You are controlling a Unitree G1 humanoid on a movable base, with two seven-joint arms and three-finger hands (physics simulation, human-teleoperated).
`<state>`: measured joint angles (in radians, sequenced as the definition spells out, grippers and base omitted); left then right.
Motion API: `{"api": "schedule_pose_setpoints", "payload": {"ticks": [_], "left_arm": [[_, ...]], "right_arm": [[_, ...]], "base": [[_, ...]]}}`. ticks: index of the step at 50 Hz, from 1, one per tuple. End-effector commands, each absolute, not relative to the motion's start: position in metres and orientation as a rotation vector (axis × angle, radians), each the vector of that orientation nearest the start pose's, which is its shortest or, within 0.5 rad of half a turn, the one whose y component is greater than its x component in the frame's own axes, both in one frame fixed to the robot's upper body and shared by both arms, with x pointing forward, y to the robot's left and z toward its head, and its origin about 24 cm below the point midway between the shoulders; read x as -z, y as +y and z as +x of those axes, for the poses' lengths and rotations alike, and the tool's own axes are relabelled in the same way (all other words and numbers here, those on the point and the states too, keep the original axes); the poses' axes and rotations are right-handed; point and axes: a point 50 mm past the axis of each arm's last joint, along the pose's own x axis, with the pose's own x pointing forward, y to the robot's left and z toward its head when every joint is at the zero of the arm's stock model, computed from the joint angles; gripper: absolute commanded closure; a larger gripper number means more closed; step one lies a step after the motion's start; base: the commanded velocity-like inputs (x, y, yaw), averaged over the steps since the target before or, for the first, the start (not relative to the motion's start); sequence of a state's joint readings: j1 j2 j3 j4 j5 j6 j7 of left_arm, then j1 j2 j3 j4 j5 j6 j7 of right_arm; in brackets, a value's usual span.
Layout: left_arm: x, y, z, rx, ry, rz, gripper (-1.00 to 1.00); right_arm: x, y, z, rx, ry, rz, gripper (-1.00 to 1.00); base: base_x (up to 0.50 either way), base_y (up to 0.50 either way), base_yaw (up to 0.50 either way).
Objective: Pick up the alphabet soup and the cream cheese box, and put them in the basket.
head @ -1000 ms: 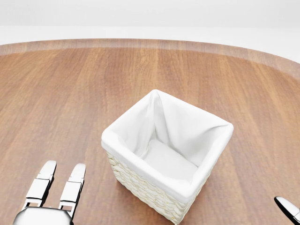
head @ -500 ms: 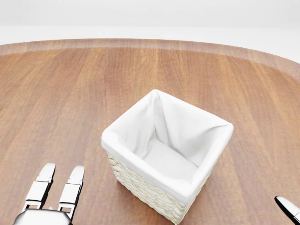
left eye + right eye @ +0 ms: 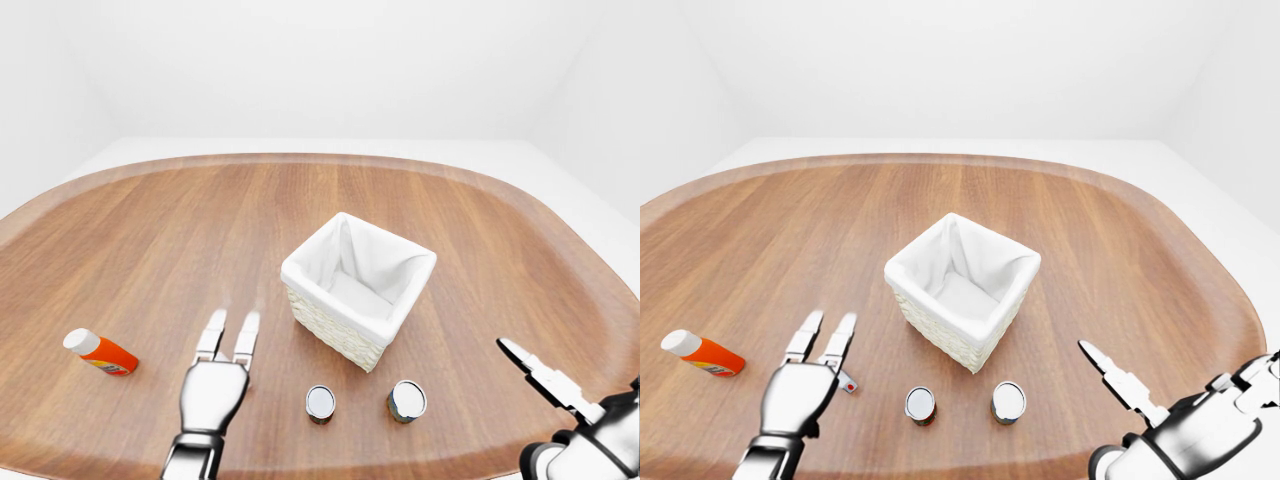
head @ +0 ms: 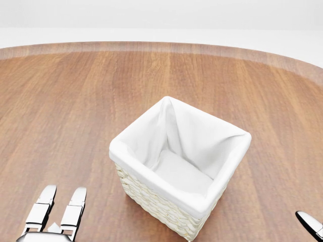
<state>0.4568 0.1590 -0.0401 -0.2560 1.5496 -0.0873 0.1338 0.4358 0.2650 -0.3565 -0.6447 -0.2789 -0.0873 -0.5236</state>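
The wicker basket point(image 3: 335, 322) with a white cloth lining stands in the middle of the round wooden table, and nothing lies inside it. Two small cans with silver lids stand below it in the left-eye view, one point(image 3: 320, 403) at left and one point(image 3: 406, 400) at right; their labels do not show, so I cannot tell which is the alphabet soup. The cream cheese box shows only in part, beside my left hand. My left hand point(image 3: 232, 326) lies open and flat, left of the cans, holding nothing. My right hand point(image 3: 530, 366) is open at the lower right, one finger stretched out, well away from the cans.
An orange bottle point(image 3: 100, 352) with a white cap lies on its side at the far left of the table point(image 3: 150, 230). A red-and-white part of the cream cheese box shows beside my left hand. The table's rim curves round all sides.
In the head view my left hand has slid down toward the bottom edge, away from the basket. The right fingertip and the basket have not moved.
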Motion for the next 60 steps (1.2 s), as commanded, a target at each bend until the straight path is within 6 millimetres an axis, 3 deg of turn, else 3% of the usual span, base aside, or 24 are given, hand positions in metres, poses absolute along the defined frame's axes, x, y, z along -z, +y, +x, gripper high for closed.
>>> {"api": "schedule_pose_setpoints", "payload": {"ticks": [1, 31, 49, 60], "left_arm": [[-0.012, 0.187, 0.160, 0.089, 0.046, 1.689, -1.00], [0.036, 0.181, 0.163, 0.225, 0.038, 1.710, -1.00], [0.046, 0.183, 0.166, 0.251, 0.062, 1.697, -1.00], [0.064, 0.182, 0.171, 0.288, 0.056, 1.703, -1.00]], "right_arm": [[-0.105, -0.240, 0.120, 1.079, -0.261, -0.239, -1.00], [-0.105, -0.239, 0.121, 1.072, -0.263, -0.240, -1.00], [-0.104, -0.239, 0.120, 1.072, -0.260, -0.240, -1.00], [-0.105, -0.239, 0.120, 1.073, -0.261, -0.240, -1.00]], "base": [[0.00, 0.00, 0.00], [0.00, 0.00, 0.00], [0.00, 0.00, 0.00], [0.00, 0.00, 0.00]]}}
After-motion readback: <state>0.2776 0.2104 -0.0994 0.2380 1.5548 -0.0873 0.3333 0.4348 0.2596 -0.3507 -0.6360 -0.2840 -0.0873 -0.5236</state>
